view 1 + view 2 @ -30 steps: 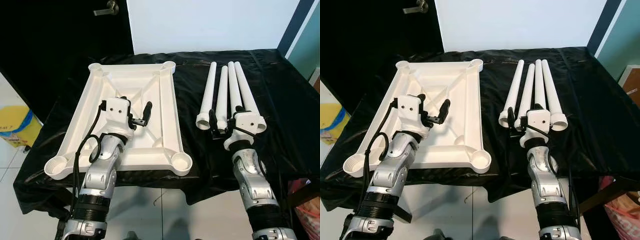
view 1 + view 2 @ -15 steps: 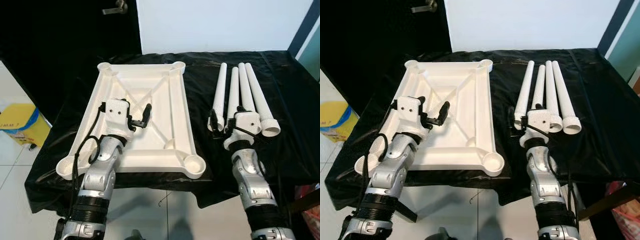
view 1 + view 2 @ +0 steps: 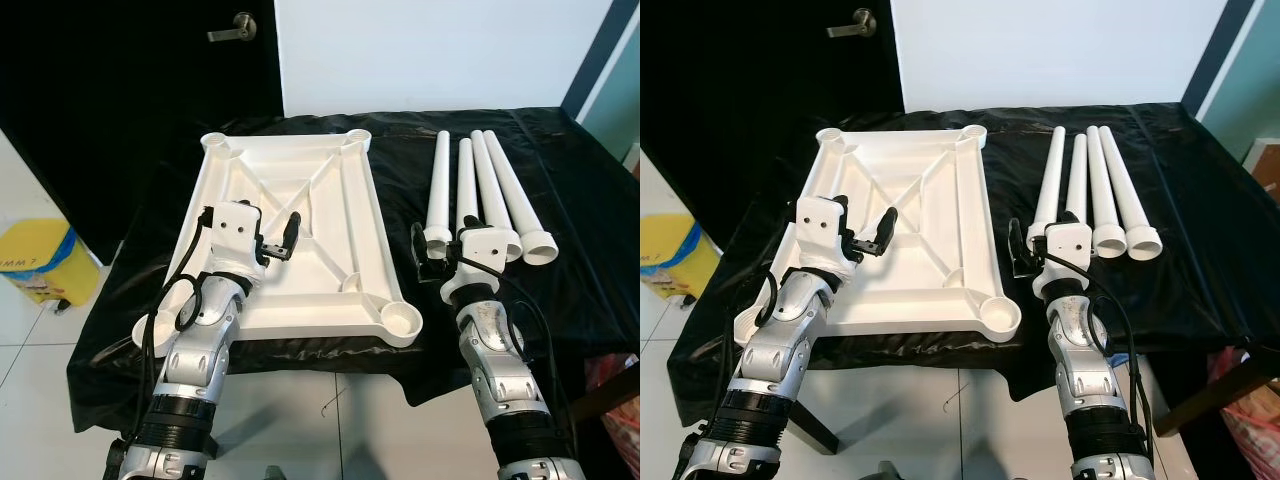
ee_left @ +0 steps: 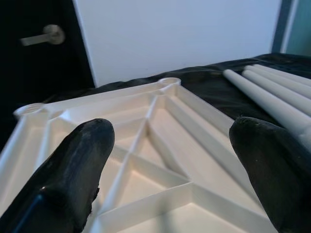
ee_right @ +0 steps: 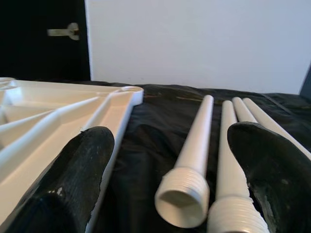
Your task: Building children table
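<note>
Overhead, the left gripper (image 3: pixel 283 236) hangs above the middle of the white tabletop (image 3: pixel 330 210), which lies underside up on a black cloth (image 3: pixel 560 290). Its two black fingers (image 4: pixel 73 165) stand well apart with nothing between them, and in the left wrist view the ribbed inside of the tabletop runs on ahead of them to the far rim. Round leg sockets sit at the corners; the nearest one, the socket (image 3: pixel 400 320), lies toward the robot and off to the right of this gripper, at the cloth's front edge. The raised rim of the tabletop runs on both sides of the gripper, with open ribbed floor under and ahead of it.

Beside it, the right gripper (image 3: pixel 432 256) is poised at the near ends of four white table legs (image 3: pixel 480 190), which lie side by side on the cloth and point away from it. Its fingers (image 5: pixel 68 189) are also spread wide and empty. In the right wrist view the threaded end of the nearest leg (image 5: pixel 187 184) lies straight ahead between them, with a second leg just beside it. A strip of bare cloth separates the legs from the tabletop's right rim, to this gripper's left.

Beyond both grippers the cloth ends at a white wall (image 3: pixel 430 50), with a dark door and its metal handle (image 3: pixel 232 28) ahead and left. A yellow bin (image 3: pixel 35 262) stands on the tiled floor, well off to the left gripper's left.
</note>
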